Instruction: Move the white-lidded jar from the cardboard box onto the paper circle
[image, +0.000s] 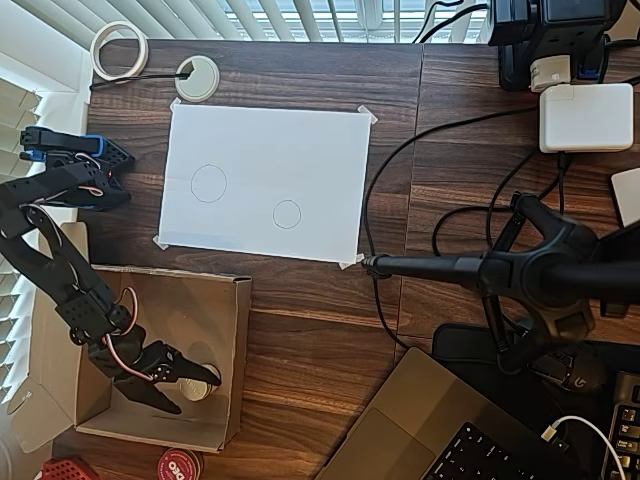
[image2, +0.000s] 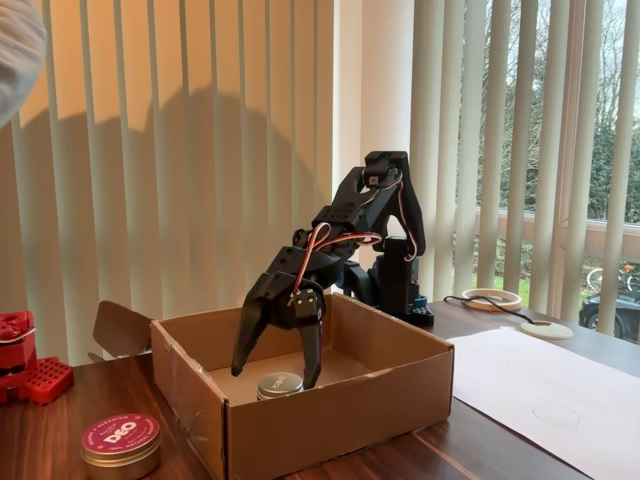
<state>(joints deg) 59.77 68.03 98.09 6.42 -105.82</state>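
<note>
Now I am lowering the parted, empty jaws astride the white-lidded jar (image2: 280, 384), which is sitting upright between them inside the cardboard box (image2: 330, 420).

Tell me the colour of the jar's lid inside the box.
Pale whitish-grey; the jar shows best in the fixed view, between the open gripper fingers.

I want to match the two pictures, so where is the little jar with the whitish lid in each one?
Overhead view: the white-lidded jar sits low on the left, inside the cardboard box, between the open fingers of the gripper.
Fixed view: the jar is low in the middle, on the box floor under the gripper.
Shared landmark: the cardboard box.
</note>
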